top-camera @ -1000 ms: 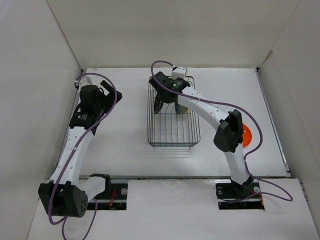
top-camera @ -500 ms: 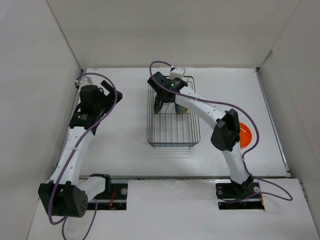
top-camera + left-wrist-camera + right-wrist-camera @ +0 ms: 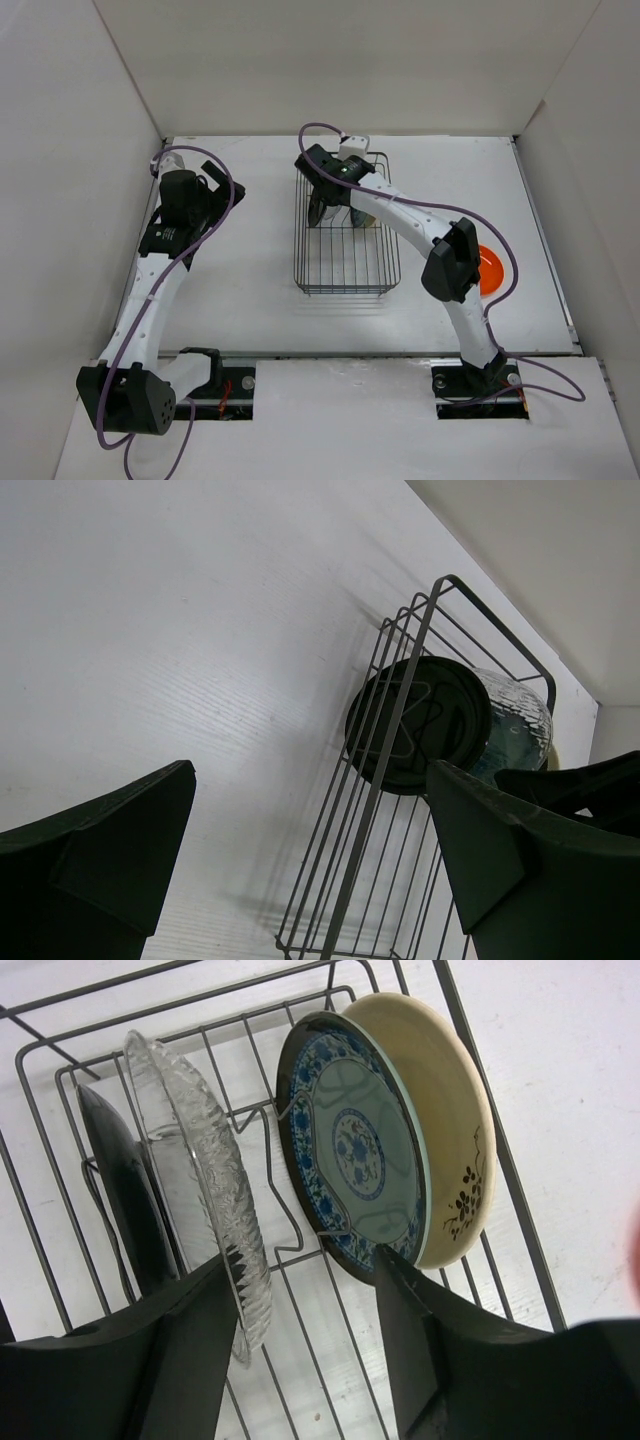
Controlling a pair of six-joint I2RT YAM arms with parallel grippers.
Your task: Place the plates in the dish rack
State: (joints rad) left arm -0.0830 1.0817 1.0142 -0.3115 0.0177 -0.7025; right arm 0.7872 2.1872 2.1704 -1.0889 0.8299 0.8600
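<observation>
The dish rack (image 3: 345, 289) stands mid-table. Four plates stand on edge in its far end: black (image 3: 118, 1195), clear glass (image 3: 190, 1155), teal patterned (image 3: 362, 1148) and cream (image 3: 448, 1120). My right gripper (image 3: 330, 195) hangs over them, open; in the right wrist view (image 3: 308, 1260) the glass plate's lower rim sits just by one finger (image 3: 180, 1350), the teal plate's by the other, and nothing is gripped. An orange plate (image 3: 491, 268) lies flat at the right behind my right forearm. My left gripper (image 3: 222, 180) is open and empty, left of the rack (image 3: 383, 780).
White walls close in the table on the left, back and right. The right arm arches over the rack's right side. The black plate (image 3: 420, 725) and glass plate (image 3: 522, 718) show through the wires in the left wrist view. The near half of the rack holds no plates.
My right gripper's jaws have spread from nearly shut to open over the rack. The right elbow has shifted slightly left, uncovering more of the orange plate. The left arm is still.
</observation>
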